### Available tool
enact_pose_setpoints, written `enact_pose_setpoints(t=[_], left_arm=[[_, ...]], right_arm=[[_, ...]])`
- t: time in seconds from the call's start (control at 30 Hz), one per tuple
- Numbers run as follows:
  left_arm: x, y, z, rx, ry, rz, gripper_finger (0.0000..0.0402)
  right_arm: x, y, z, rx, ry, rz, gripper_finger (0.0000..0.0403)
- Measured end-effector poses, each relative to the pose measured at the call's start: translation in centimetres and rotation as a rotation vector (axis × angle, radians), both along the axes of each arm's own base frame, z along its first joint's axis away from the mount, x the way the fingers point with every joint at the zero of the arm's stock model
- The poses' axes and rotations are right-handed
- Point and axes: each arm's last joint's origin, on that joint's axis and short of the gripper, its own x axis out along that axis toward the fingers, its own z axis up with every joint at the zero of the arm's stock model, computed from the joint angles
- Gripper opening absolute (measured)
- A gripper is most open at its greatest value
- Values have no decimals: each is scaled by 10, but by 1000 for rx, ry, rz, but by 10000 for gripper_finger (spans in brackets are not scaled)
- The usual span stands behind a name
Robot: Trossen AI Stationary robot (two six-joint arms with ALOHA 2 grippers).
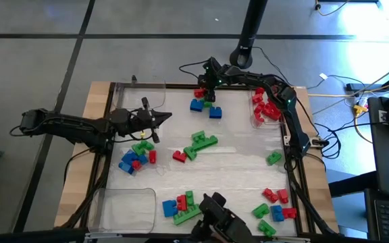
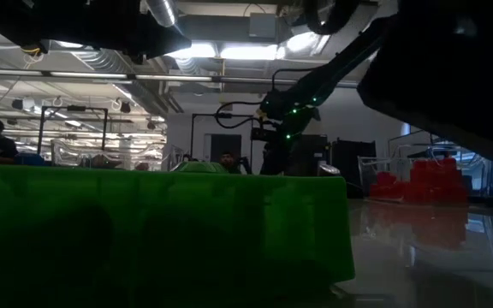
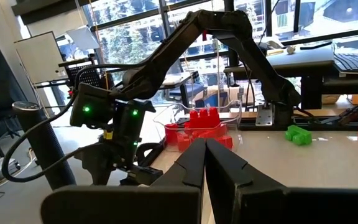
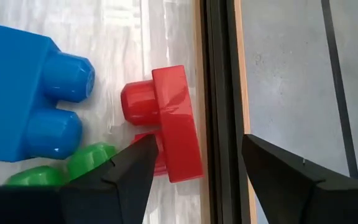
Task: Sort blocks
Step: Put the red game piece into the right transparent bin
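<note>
Red, green and blue blocks lie scattered on the table. A red block (image 4: 169,124) lies on its side against the far frame rail (image 4: 219,93), next to a blue block (image 4: 23,99) and a green one (image 4: 73,165). My right gripper (image 4: 197,155) is open and slants down over the red block (image 1: 200,92). One finger stands by the block's lower stud and the other over the rail. My left gripper (image 1: 164,117) hovers shut at the table's left, pointing level toward the right (image 3: 205,155). My right gripper is open around the red block, slanting down from above. One fingertip (image 4: 143,152) overlaps the block's lower stud (image 4: 143,138) in the wrist view. I cannot tell whether it touches. The block lies on the table.
A clear tray (image 1: 256,116) at the far right holds red blocks. Another clear tray (image 1: 123,202) sits near left. Block clusters lie at the left (image 1: 135,156), the middle (image 1: 201,143), the near edge (image 1: 181,206) and near right (image 1: 275,206). A green block (image 2: 144,222) fills the low view.
</note>
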Motion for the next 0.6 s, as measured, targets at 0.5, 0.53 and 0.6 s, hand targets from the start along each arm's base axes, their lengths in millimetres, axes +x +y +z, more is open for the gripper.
enact_pose_setpoints(t=[0.5,0.53,0.6], left_arm=[[0,0,-1,-2,5,0,4],[0,0,-1,-2,8,0,4],[0,0,-1,-1,9,0,4]], right_arm=[[-8,4,-8,-8,153,-2,243],[-10,5,-9,0,179,4,243],[-14,8,-7,18,219,15,243]])
